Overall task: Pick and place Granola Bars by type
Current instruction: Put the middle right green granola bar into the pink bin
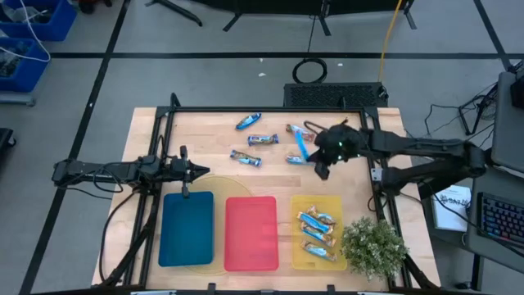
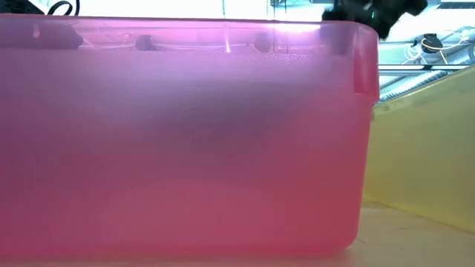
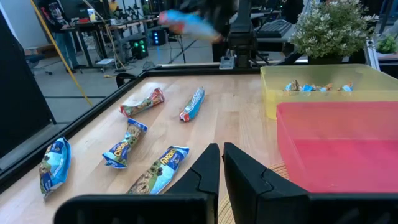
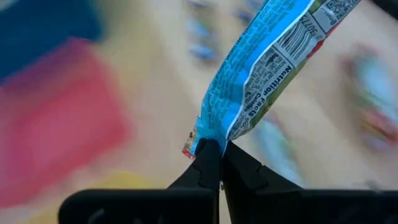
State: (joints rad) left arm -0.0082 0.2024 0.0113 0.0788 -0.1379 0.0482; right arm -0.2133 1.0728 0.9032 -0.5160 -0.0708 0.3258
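Where the desk (image 1: 205, 135) is bare at its far side, a blue granola bar (image 4: 264, 68) is pinched by one end in the right claw (image 4: 216, 151), lifted near five loose bars (image 3: 134, 140). Three bars (image 1: 318, 232) are held in the yellow tray (image 1: 299, 258). The left claw (image 3: 221, 155) is pressed together near the blue tray (image 1: 187, 246).

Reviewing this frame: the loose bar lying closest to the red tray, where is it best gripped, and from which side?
Grip the bar across its middle, coming straight down from above. It lies flat on the table, long and narrow, so fingers should fit over its short width, and bare wood shows along both long sides. Its crimped ends look thin and flat.
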